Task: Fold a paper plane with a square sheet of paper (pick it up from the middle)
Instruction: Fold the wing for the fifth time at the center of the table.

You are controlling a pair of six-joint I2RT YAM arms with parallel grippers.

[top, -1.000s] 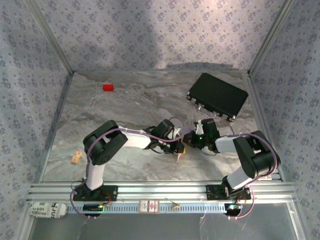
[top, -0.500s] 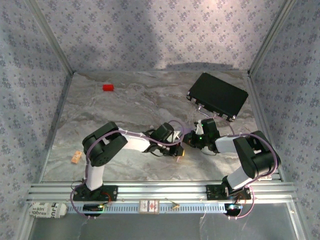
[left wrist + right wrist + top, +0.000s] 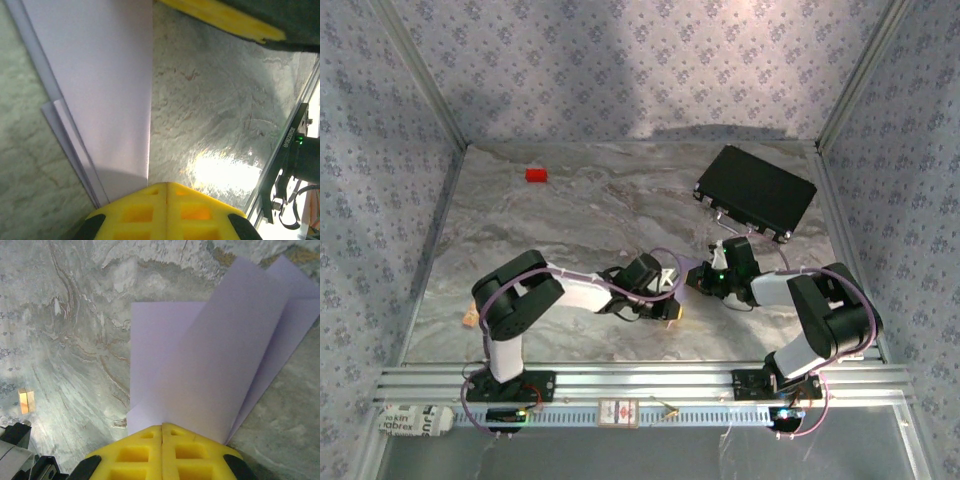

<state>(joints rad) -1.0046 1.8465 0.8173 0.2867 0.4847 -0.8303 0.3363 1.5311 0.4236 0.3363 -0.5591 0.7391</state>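
Overhead rear view; 2 wrist close-ups share paper point(image 3: 200, 340).

Paper point(image 3: 200, 365) sits mid-table between left gripper point(image 3: 166, 187) and right gripper point(image 3: 162, 427), block point(image 3: 536, 175) back-left, case point(image 3: 756, 192) back-right.

Paper partly hidden
The lilac paper point(image 3: 200, 365) slips behind the right jaws, far corner cropped; from above, the arms point(image 3: 590, 292) cover it.

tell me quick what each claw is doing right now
Left claw: closed, pressing along the folded paper.
Right claw: closed, holding down the same paper.
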